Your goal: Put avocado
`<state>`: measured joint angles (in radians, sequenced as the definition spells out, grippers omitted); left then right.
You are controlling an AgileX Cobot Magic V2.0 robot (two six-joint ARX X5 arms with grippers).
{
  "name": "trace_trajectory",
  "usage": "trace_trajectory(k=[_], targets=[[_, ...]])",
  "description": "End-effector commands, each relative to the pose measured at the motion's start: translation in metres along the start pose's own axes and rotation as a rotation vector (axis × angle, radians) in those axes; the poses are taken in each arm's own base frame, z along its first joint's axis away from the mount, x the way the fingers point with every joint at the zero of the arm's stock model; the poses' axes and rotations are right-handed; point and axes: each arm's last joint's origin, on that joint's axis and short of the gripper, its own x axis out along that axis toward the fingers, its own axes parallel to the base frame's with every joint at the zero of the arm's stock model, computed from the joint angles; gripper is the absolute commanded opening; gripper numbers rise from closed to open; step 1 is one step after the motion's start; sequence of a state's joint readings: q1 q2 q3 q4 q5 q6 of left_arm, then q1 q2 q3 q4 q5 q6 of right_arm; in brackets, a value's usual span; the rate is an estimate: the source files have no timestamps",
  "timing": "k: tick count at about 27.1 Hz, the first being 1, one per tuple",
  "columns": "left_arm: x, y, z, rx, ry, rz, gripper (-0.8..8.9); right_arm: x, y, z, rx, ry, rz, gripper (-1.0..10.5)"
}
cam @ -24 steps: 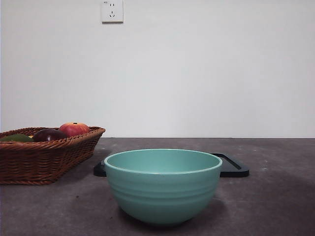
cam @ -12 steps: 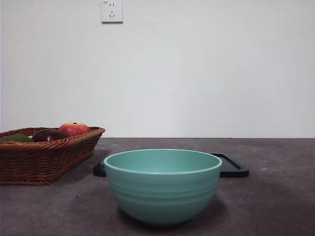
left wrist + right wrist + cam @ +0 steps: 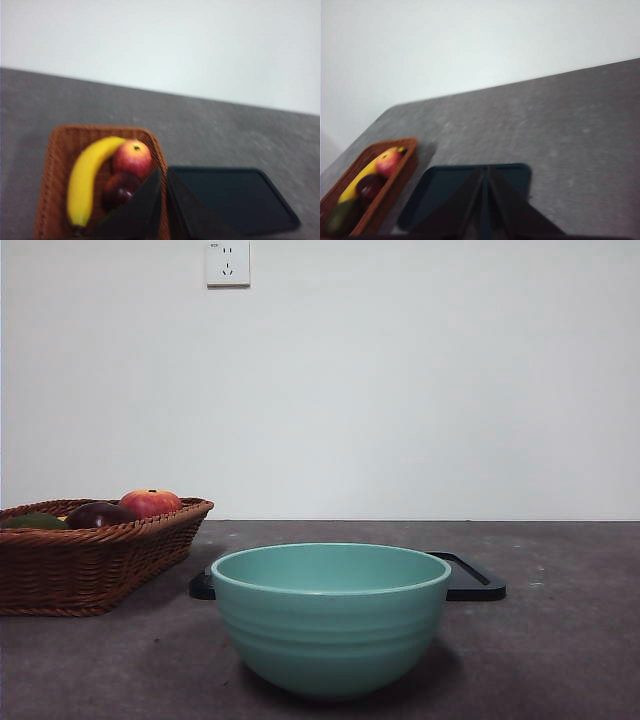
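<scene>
Avocado first: I find it lying in the wicker basket at the end farthest from the red apple, just beside the dark purple fruit, and in the front view only a low green sliver of it shows over the basket's rim. A banana lies along the basket's far side next to these fruits. Across the last second I see nothing shifted in the front view: basket, fruit, green bowl and the black tray behind the bowl sit exactly as they did, and no arm has entered that view. I read that as the task not yet begun, with the avocado untouched. My left gripper is held up nearly level, short of the basket, its jaws pressed together with only a thin seam between them; the avocado is hidden from that camera. My right gripper is held up nearly level, short of the tray, well apart from the basket, jaws likewise pressed together. Judging by position, the left arm is the nearer one for the pick, and it would need to spread its jaws first.
</scene>
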<state>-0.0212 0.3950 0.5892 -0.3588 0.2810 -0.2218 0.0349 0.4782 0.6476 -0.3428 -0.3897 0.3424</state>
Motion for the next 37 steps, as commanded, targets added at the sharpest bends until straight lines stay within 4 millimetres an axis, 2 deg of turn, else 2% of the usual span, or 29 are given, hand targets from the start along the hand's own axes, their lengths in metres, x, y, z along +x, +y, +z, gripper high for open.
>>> trace_trajectory(k=[1,7,12,18,23,24,25,26,28,29,30,31,37], targets=[[0.004,-0.004,0.018,0.03,0.047,-0.034,0.15,0.003,0.008,0.015,-0.062,0.037,0.034,0.1],[0.027,-0.009,0.045,0.042,0.176,-0.201,0.15,0.016,0.02,0.032,-0.111,0.18,0.081,0.1],[0.046,-0.014,0.057,0.03,0.265,-0.3,0.15,0.029,0.028,0.034,-0.138,0.318,0.12,0.1],[0.057,-0.023,0.055,0.049,0.349,-0.401,0.16,0.041,0.036,0.029,-0.155,0.389,0.179,0.1],[0.057,-0.025,0.054,0.049,0.362,-0.413,0.39,0.041,0.039,0.028,-0.162,0.393,0.193,0.1],[0.057,-0.025,0.054,0.048,0.363,-0.413,0.72,0.041,0.039,0.028,-0.161,0.393,0.193,0.1],[0.057,-0.025,0.054,0.048,0.364,-0.413,1.51,0.041,0.039,0.028,-0.162,0.393,0.194,0.3],[0.057,-0.025,0.053,0.047,0.365,-0.412,2.54,0.041,0.039,0.028,-0.162,0.392,0.193,1.0],[0.057,-0.025,0.053,0.047,0.365,-0.413,4.61,0.041,0.039,0.028,-0.162,0.392,0.193,3.5],[0.057,-0.025,0.053,0.047,0.365,-0.413,5.09,0.041,0.039,0.028,-0.161,0.392,0.193,4.7],[0.057,-0.025,0.054,0.048,0.364,-0.413,5.09,0.041,0.039,0.028,-0.161,0.393,0.193,5.6],[0.057,-0.025,0.054,0.047,0.364,-0.412,5.09,0.041,0.039,0.028,-0.161,0.393,0.193,5.9],[0.057,-0.025,0.053,0.037,0.373,-0.409,4.97,0.041,0.039,0.028,-0.161,0.392,0.194,5.9]])
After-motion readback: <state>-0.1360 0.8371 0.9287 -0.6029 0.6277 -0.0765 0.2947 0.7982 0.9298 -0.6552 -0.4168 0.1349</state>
